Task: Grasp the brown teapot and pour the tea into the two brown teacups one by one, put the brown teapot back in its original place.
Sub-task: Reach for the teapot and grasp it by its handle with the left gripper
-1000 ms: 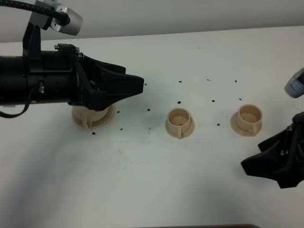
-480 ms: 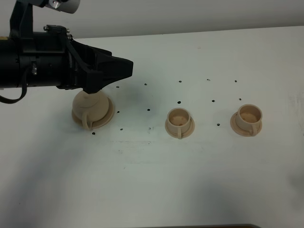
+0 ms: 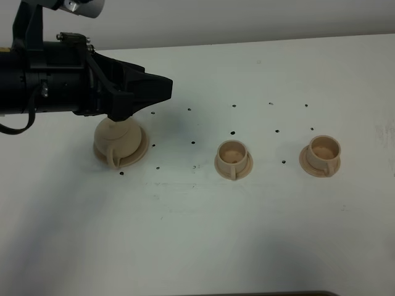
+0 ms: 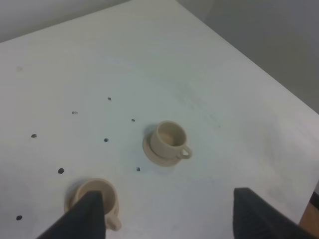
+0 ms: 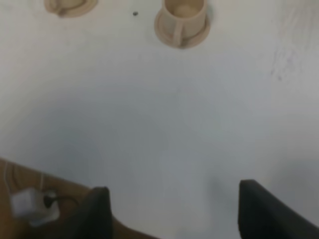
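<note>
The brown teapot (image 3: 120, 143) stands on its wide tan saucer (image 3: 141, 153) at the left, handle toward the front, its top hidden under my left arm. My left gripper (image 3: 165, 90) hovers above and to the right of it, open and empty; the left wrist view shows its two black fingertips (image 4: 87, 216) spread apart. The two brown teacups stand on their saucers, one in the middle (image 3: 233, 158) and one on the right (image 3: 321, 153). Both also show in the left wrist view (image 4: 94, 199) (image 4: 169, 141). My right gripper (image 5: 177, 211) is open and empty, out of the exterior high view, with a teacup (image 5: 182, 16) beyond it.
The white table (image 3: 247, 234) has small black dots scattered around the cups. In the right wrist view the table's front edge runs at the lower left, with a white plug and cable (image 5: 30, 206) on the brown floor below it.
My left gripper has risen and drawn back left from over the teapot, uncovering more of it. My right arm has left the exterior high view. Nothing moved in the last half second.
</note>
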You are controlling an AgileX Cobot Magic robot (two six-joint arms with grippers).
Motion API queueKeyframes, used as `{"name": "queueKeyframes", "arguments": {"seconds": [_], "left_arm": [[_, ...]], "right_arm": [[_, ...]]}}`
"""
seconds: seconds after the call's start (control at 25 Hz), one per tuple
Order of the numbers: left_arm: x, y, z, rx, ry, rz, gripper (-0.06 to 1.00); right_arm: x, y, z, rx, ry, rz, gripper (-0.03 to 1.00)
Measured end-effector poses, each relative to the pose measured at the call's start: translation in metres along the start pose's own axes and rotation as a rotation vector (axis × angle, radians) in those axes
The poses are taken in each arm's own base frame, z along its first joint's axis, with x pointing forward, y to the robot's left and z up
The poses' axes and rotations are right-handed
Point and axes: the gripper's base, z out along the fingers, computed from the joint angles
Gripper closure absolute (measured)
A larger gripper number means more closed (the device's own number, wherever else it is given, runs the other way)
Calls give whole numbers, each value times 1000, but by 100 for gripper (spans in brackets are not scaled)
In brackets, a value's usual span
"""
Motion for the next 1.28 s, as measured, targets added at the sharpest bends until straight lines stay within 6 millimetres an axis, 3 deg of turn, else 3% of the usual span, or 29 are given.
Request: {"name": "queueKeyframes", "arguments": {"seconds": [0.8, 1.28], "left_arm": [[0, 1, 0, -6, 2, 13, 37], [1, 2, 0, -19, 15, 38, 37]], "right_arm": [[1, 3, 1, -23, -34, -51, 48], [2, -5, -2, 175, -56, 127, 60]]}}
